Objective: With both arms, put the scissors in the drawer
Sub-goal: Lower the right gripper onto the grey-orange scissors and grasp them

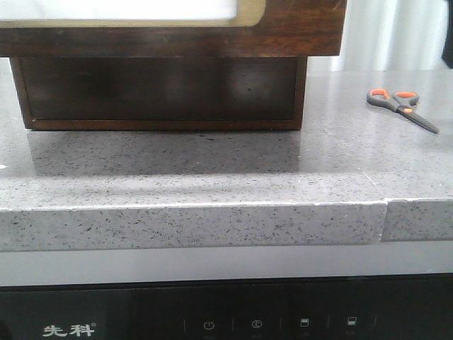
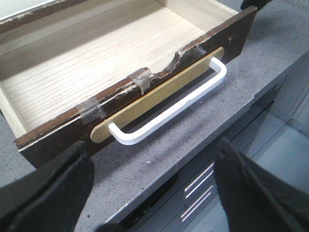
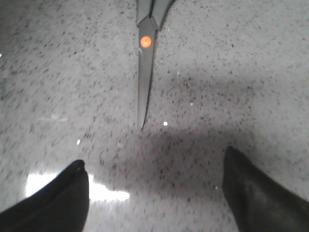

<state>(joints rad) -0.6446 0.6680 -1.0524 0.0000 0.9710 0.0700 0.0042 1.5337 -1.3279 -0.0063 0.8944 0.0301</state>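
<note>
Meanwhile, drawer (image 2: pixel 116 53) pulled open over surface (image 1: pixel 212 170); scissors (image 1: pixel 402 108) near right edge; both fingers (image 2: pixel 43 193) (image 3: pixel 256 193) spread, gripping nothing.

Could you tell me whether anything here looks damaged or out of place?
Yes: the open drawer has a chipped, splintered top edge on its front, patched with clear tape. The scissors lie closed on the countertop, which seems normal.

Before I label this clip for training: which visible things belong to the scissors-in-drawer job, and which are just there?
Job:
- scissors, lying closed on the counter
- drawer, pulled open, nothing inside that shows
- left gripper, open
- right gripper, open

Just there:
- grey speckled counter
- appliance panel below
</note>
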